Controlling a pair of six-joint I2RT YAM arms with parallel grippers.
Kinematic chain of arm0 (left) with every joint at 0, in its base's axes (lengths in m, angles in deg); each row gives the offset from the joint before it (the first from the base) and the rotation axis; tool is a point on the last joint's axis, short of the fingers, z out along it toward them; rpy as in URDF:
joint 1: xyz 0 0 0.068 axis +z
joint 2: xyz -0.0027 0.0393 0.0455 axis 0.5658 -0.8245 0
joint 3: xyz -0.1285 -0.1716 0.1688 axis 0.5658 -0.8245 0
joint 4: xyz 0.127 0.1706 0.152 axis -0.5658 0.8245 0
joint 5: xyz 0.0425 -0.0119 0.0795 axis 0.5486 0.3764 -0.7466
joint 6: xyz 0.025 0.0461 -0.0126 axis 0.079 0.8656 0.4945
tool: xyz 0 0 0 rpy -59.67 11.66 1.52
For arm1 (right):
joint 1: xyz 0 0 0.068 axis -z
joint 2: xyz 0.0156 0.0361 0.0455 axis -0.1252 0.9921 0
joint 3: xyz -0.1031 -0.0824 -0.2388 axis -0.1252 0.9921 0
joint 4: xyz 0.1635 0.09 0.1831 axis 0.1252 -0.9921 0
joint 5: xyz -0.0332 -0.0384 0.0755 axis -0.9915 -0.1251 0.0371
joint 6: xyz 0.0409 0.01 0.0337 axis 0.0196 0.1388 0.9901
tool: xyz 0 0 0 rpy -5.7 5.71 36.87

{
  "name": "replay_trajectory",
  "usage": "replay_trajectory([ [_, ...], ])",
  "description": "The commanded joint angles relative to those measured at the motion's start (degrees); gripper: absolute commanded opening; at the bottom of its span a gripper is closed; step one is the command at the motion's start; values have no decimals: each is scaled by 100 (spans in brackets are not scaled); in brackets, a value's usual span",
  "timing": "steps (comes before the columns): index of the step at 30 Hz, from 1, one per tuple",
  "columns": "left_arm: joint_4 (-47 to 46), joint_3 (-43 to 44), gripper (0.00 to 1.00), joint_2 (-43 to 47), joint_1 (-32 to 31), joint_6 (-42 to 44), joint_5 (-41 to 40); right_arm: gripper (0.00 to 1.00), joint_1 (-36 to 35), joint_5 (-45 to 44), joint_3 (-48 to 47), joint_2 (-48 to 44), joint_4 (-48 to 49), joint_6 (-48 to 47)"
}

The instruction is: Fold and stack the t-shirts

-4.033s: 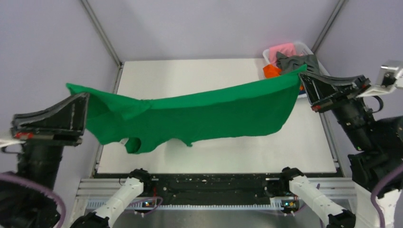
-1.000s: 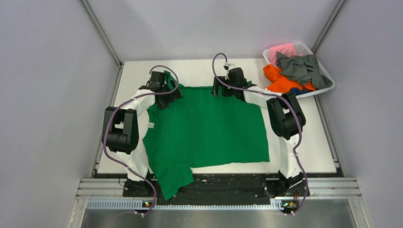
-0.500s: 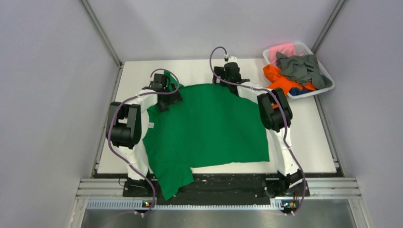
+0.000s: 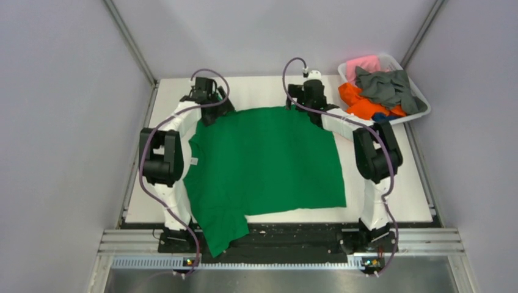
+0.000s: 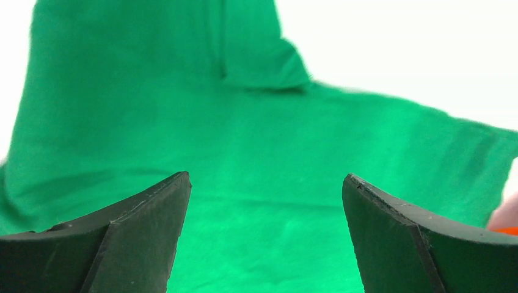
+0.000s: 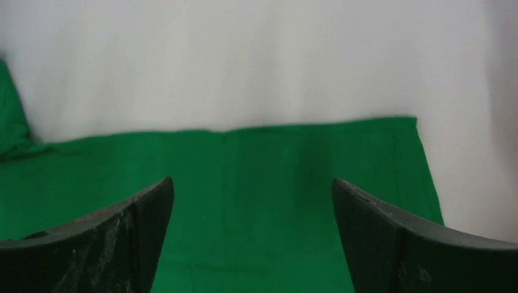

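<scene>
Note green t-shirt [image 4: 269, 162] spread flat mid-desk, one part overhanging near edge toward near left corner. Find left gripper [image 5: 266, 176] above shirt's far-left part, jaws wide, holding nothing. Find right gripper [image 6: 251, 179] at shirt's far edge, jaws equally wide, empty. See orange tee [image 4: 360, 105], grey tee [image 4: 385, 85] and pink tee [image 4: 361, 63] heaped in white basket [image 4: 421, 105] at far right corner.

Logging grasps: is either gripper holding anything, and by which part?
Nothing is held. Left gripper and right gripper are both open above the green t-shirt, which lies spread on the table.
</scene>
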Motion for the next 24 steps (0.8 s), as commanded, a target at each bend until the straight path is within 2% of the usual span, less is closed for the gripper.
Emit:
replay_trajectory([
  [1, -167, 814, 99, -638, 14, 33, 191, 99, -91, 320, 1463, -1394, 357, 274],
  [4, 208, 1629, 97, -1145, 14, 74, -39, 99, -154, 586, 2251, -1858, 444, 475],
  [6, 296, 1850, 96, -1322, 14, 39, -49, 99, -163, 577, 2559, -2026, 413, 516],
  [10, 212, 1810, 96, -1489, 23, -56, -281, 99, -166, 482, 2727, -2097, 168, 493],
  [17, -271, 1777, 95, -1816, 25, -311, -136, 98, -163, 619, 2776, -1889, 100, 450],
  [24, -538, 2188, 78, -2095, 23, -580, -684, 98, -167, 536, 2780, -1709, -60, 377],
])
